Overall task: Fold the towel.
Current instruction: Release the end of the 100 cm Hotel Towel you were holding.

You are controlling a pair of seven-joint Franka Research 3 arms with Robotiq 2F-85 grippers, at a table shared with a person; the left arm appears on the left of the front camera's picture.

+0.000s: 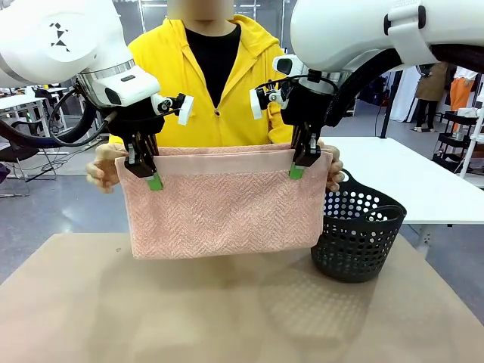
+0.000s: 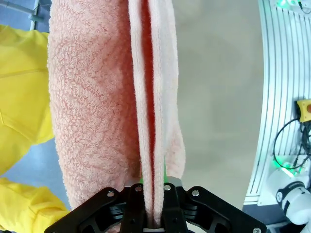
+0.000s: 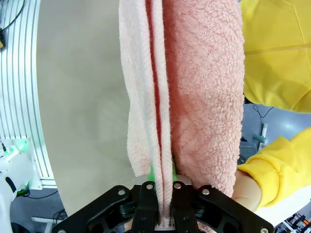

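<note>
Tan flat counter (image 1: 227, 318): bare in front of me, so there is room to lay the cloth down once the fold is set.

Person in a yellow hooded jacket (image 1: 219, 83): stands at the far side, facing the rig and sharing the hold.

Light salmon-pink terry towel with herringbone texture (image 1: 227, 208): hangs doubled in the air over the far part of the counter, top edges level, smooth band along the top. I judge one fold made; gravity keeps the layers flat and aligned. Its lower fold hangs clear of the counter.

Black perforated plastic basket (image 1: 359, 238): on the counter by the towel's right lower corner, partly behind it.

Left gripper (image 1: 153, 180): clenched on the towel's top edge near its left corner; in the left wrist view the layers run between the pads.

Right gripper (image 1: 296, 171): likewise clamped on the top edge near the right corner. The wide spacing keeps the edge taut.

Person's hands (image 1: 102, 170) (image 1: 333, 170): pinch the outermost corners, just outside each gripper, probably so the ends do not droop.
</note>
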